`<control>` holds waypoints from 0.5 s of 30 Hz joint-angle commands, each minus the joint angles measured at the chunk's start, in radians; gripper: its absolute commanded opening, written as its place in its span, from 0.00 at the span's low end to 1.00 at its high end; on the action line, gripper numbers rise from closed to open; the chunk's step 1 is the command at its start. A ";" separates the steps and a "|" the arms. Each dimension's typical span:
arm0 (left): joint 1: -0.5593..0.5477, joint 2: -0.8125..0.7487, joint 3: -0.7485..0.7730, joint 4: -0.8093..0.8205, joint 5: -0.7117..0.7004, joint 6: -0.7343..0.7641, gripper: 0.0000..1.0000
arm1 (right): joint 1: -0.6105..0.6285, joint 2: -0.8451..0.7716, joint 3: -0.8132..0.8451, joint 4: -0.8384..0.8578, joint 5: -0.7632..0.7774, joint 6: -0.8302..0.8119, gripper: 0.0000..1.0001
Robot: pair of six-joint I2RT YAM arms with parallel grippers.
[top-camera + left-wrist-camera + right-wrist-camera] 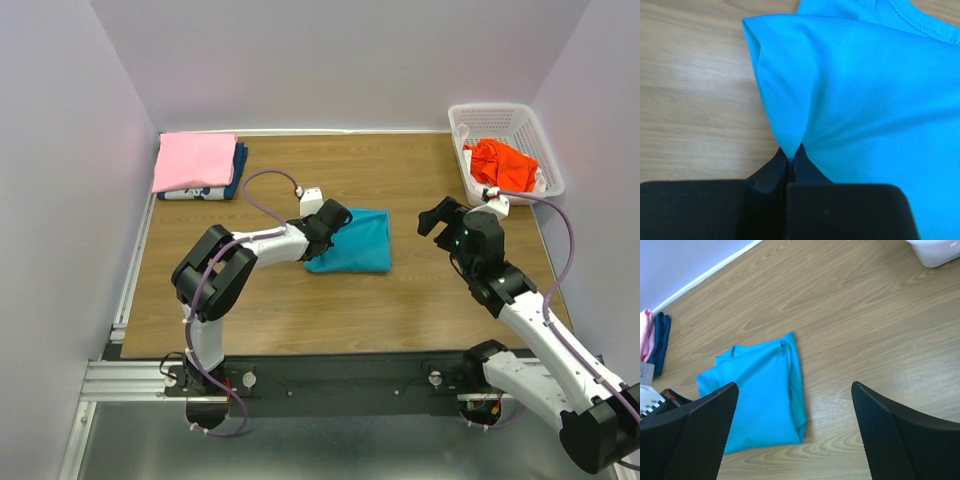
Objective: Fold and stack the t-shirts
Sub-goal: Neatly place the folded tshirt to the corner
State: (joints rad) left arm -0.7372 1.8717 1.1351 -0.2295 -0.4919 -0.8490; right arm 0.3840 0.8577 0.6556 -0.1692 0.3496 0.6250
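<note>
Honestly, left gripper [791, 159] is pinching just a sliver of the folded teal t-shirt [360, 245] mid-table, right gripper [440, 215] hangs wide open and empty — haul it toward the far-corner pink t-shirt [195, 160] like that and the fold could slump open.

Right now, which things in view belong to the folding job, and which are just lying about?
Job:
teal t-shirt, pinched by the left gripper
pink t-shirt, stacked on the dark blue t-shirt
orange-red t-shirt

Lying about:
white basket, holding the orange-red one
</note>
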 commanded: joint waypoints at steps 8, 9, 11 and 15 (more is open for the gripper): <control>0.091 0.029 0.143 0.057 -0.421 0.479 0.00 | -0.002 -0.011 -0.019 -0.003 0.127 -0.036 1.00; 0.105 0.023 0.140 0.094 -0.389 0.572 0.00 | -0.002 -0.011 -0.017 -0.003 0.134 -0.038 1.00; 0.150 0.017 0.135 0.188 -0.372 0.660 0.00 | -0.002 -0.013 -0.019 -0.004 0.147 -0.041 1.00; 0.235 0.032 0.164 0.318 -0.344 0.890 0.00 | -0.002 -0.014 -0.019 -0.004 0.183 -0.039 1.00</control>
State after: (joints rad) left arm -0.5613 1.9278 1.2636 -0.1005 -0.8021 -0.2306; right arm 0.3840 0.8501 0.6510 -0.1696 0.4549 0.5991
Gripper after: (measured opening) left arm 0.020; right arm 0.998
